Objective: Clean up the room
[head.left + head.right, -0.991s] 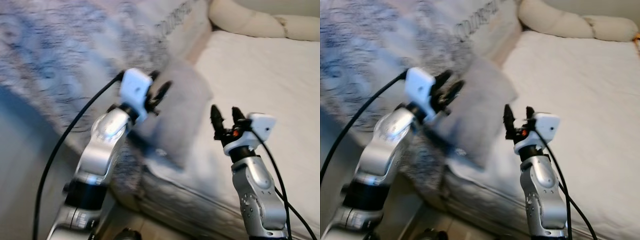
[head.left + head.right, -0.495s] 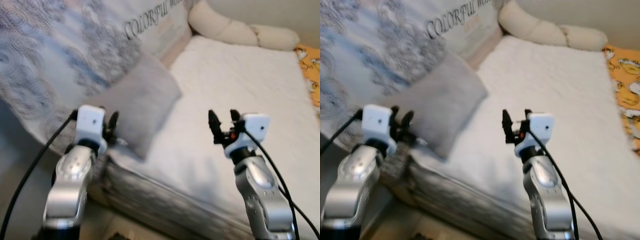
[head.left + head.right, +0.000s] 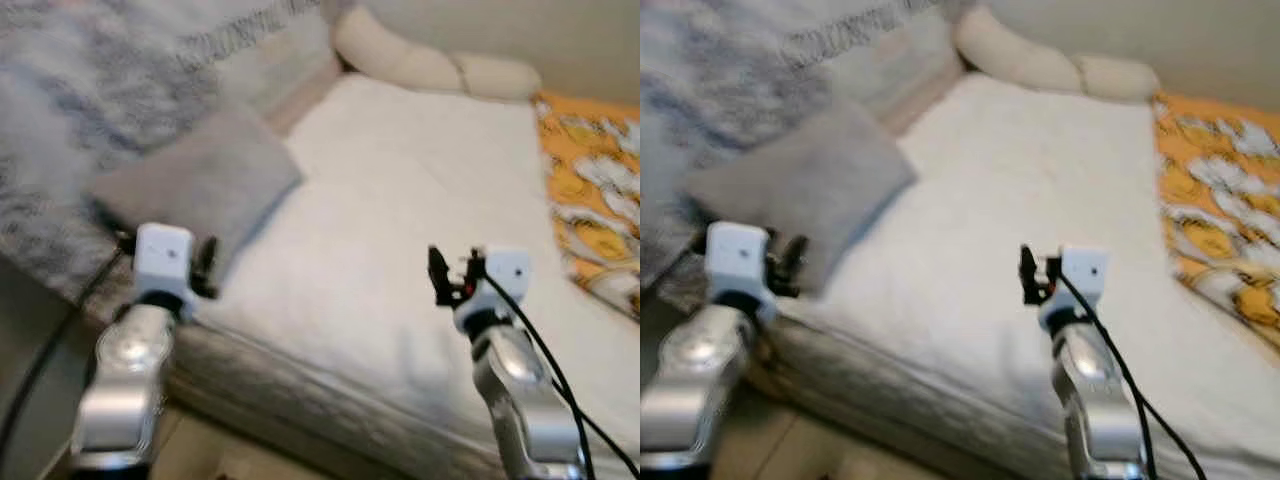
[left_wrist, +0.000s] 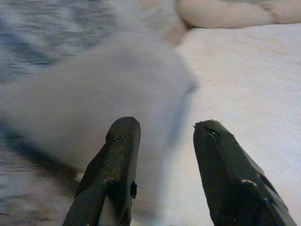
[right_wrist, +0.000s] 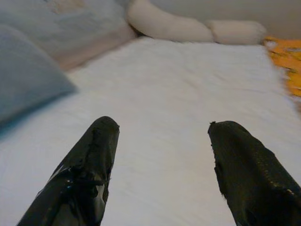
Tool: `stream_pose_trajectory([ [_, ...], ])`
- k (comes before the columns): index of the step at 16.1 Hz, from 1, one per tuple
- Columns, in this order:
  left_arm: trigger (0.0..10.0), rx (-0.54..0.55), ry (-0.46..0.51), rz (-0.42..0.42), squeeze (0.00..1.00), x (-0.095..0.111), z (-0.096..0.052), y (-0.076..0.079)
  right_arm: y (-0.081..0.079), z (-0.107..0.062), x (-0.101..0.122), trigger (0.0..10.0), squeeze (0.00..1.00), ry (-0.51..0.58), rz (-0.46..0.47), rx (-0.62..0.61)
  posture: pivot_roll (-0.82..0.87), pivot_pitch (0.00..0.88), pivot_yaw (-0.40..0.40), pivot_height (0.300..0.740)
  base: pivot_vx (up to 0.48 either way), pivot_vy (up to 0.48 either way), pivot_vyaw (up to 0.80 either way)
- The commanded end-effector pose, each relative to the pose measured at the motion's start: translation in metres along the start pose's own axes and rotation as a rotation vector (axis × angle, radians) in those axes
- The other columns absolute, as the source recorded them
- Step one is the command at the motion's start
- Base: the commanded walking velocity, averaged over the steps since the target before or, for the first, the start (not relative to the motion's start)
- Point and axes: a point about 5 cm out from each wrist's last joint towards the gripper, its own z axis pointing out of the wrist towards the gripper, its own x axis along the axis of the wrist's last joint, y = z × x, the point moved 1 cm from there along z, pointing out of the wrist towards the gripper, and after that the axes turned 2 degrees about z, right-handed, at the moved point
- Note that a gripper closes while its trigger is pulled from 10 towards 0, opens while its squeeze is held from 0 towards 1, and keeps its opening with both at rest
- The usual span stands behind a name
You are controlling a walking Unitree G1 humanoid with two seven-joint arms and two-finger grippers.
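Looking from the head, I see the grey pillow [image 3: 200, 185] on the bed [image 3: 400, 260], probably laid there to tidy. Left tool [image 4: 162, 141] faces it, fingers apart, empty. Right tool [image 5: 162, 155] is apart over the sheet.

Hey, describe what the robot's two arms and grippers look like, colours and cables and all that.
Both arms are shiny silver metal with rounded segments. Each wrist carries a white boxy housing, and a black cable runs down along each arm. The left gripper and the right gripper each have two long black fingers, thick and tapering to blunt tips. A small red-orange spot sits at the base of the right gripper.
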Motion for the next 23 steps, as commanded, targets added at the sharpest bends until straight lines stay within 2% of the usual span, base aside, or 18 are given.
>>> stream_pose_trajectory([
  [1, 10.0, -0.009, -0.001, 0.017, 0.31, 0.001, 0.001, 0.002, 0.004, 0.002, 0.004, 10.0, 0.0, 0.017, -0.004, -0.019, -0.02, 0.0, -0.026, 0.74, 0.0, -0.48, 0.0],
  [5, 10.0, -0.009, -0.014, 0.016, 0.31, -0.004, 0.002, 0.003, 0.001, 0.001, 0.002, 10.0, 0.0, 0.018, -0.01, -0.021, -0.04, 0.0, -0.005, 0.74, 0.0, -0.48, 0.0],
  [7, 10.0, 0.001, -0.016, -0.014, 0.31, -0.003, 0.004, 0.003, -0.001, 0.001, 0.002, 10.0, 0.0, 0.015, -0.009, -0.019, -0.05, 0.0, -0.001, 0.74, 0.0, -0.48, 0.0],
  [9, 10.0, 0.021, -0.014, -0.064, 0.31, -0.004, 0.004, 0.002, 0.005, 0.001, 0.001, 10.0, 0.0, -0.005, -0.012, -0.061, -0.05, 0.0, -0.003, 0.74, 0.0, -0.48, 0.0],
  [11, 10.0, 0.026, -0.005, -0.125, 0.31, -0.003, 0.002, 0.001, 0.005, 0.0, 0.002, 10.0, 0.0, -0.017, 0.041, -0.055, -0.05, 0.0, -0.006, 0.74, 0.0, -0.48, 0.0],
  [16, 10.0, 0.011, -0.03, -0.128, 0.33, -0.007, -0.002, 0.004, 0.01, -0.001, 0.002, 10.0, 0.0, -0.028, 0.059, -0.071, -0.06, 0.0, -0.014, 0.74, 0.0, -0.48, 0.0],
  [19, 10.0, -0.007, -0.02, -0.123, 0.33, -0.006, -0.002, 0.006, 0.006, -0.002, 0.005, 10.0, 0.0, -0.022, 0.075, -0.041, -0.06, 0.0, -0.017, 0.74, 0.0, -0.48, -0.8],
  [23, 10.0, -0.011, -0.011, -0.097, 0.33, -0.005, -0.004, 0.005, -0.001, -0.002, 0.007, 10.0, 0.0, -0.017, 0.065, 0.005, -0.06, 0.0, -0.017, 0.74, 0.0, -0.48, 0.0],
])
